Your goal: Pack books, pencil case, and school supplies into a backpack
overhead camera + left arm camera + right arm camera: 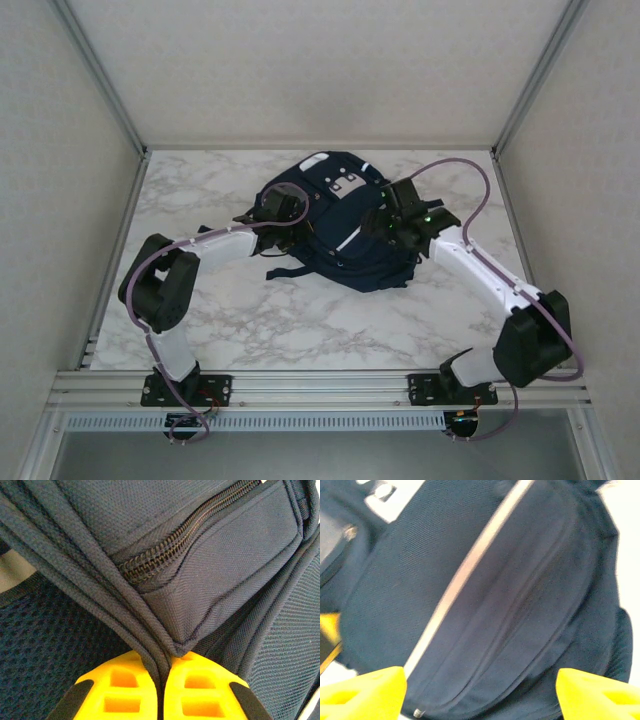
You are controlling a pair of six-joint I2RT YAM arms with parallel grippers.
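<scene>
The navy backpack (345,235) lies in the middle of the marble table, its white stripe (465,570) and white label (315,160) showing. My left gripper (272,218) is at the backpack's left side. In the left wrist view its yellow fingers (197,690) are shut on a folded fabric seam of the backpack (215,565), just below a closed zipper (180,537). My right gripper (392,215) hovers over the backpack's right part, open, its fingertips (365,692) wide apart with nothing between them. The books, pencil case and school supplies are hidden.
A dark strap (285,272) trails off the backpack's near left side. Bare marble table (260,325) lies in front of and beside the backpack. Grey walls and aluminium posts (110,90) enclose the table on three sides.
</scene>
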